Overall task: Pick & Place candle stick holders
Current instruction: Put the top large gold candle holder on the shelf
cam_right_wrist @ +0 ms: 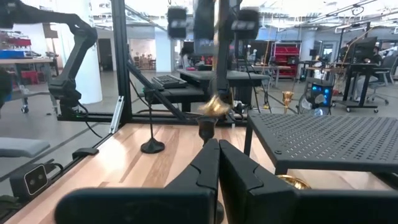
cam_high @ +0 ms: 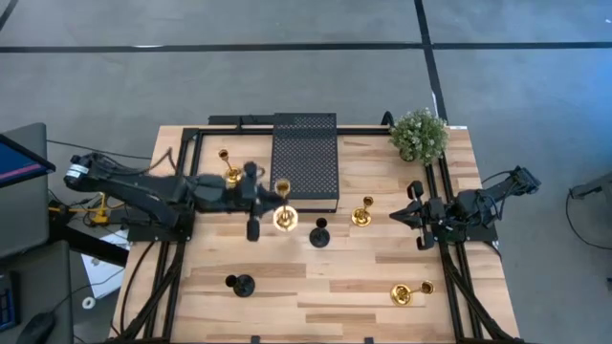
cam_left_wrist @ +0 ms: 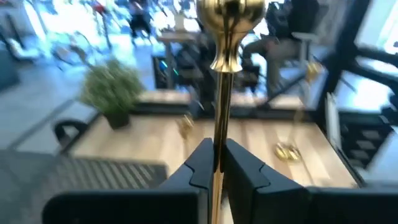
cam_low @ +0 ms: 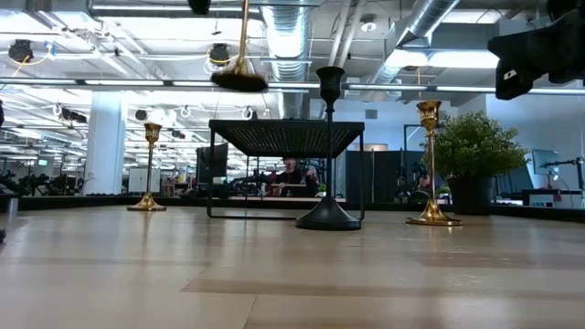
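Note:
My left gripper (cam_high: 275, 199) is shut on a gold candle stick holder (cam_high: 285, 217) at the near left corner of the black perforated platform (cam_high: 306, 158); the low view shows the holder (cam_low: 240, 64) high above the table. A second gold holder (cam_high: 229, 173) stands left of the platform, a third (cam_high: 361, 216) right of it, and a fourth (cam_high: 402, 293) is at the near right. One black holder (cam_high: 319, 232) stands mid-table and another (cam_high: 241, 284) at the near left. My right gripper (cam_high: 413, 216) is shut and empty beside the third gold holder. My left gripper pinches the holder's thin stem (cam_left_wrist: 219, 134) between its two fingers (cam_left_wrist: 202, 163), which lie across the stem. The holder is lifted clear of the table, roughly upright, with its round base (cam_low: 239, 80) hanging lowest.
A small bushy green plant (cam_high: 419, 134) stands at the far right corner. Black frame rails (cam_high: 182, 182) run along the table's left, far and right sides. Bare wood lies along the near edge between the black holder and the fourth gold one.

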You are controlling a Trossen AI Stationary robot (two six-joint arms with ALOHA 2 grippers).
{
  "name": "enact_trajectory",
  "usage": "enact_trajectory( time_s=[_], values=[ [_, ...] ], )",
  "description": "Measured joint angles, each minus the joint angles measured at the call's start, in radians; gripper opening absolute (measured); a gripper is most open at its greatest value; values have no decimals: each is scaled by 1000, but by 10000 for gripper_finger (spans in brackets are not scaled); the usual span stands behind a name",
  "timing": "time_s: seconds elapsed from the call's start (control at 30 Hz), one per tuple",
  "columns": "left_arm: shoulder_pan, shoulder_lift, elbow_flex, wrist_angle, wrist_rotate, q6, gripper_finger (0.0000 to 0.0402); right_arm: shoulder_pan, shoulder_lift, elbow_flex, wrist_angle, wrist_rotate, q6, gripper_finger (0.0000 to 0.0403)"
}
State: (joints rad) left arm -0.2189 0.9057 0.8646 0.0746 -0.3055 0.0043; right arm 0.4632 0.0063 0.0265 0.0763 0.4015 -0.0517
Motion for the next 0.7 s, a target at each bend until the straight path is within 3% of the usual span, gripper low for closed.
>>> enact_trajectory(
  time_s=[0.27, 0.5, 0.7],
  values=[
    [258, -23, 51, -8, 41, 72, 22, 0, 0, 0, -15, 0, 0, 0],
    [553, 35, 51, 39, 212, 44, 23, 0, 0, 0, -15, 0, 0, 0],
    [725, 120, 51, 172, 444, -39, 23, 0, 0, 0, -10, 5, 0, 0]
  ],
)
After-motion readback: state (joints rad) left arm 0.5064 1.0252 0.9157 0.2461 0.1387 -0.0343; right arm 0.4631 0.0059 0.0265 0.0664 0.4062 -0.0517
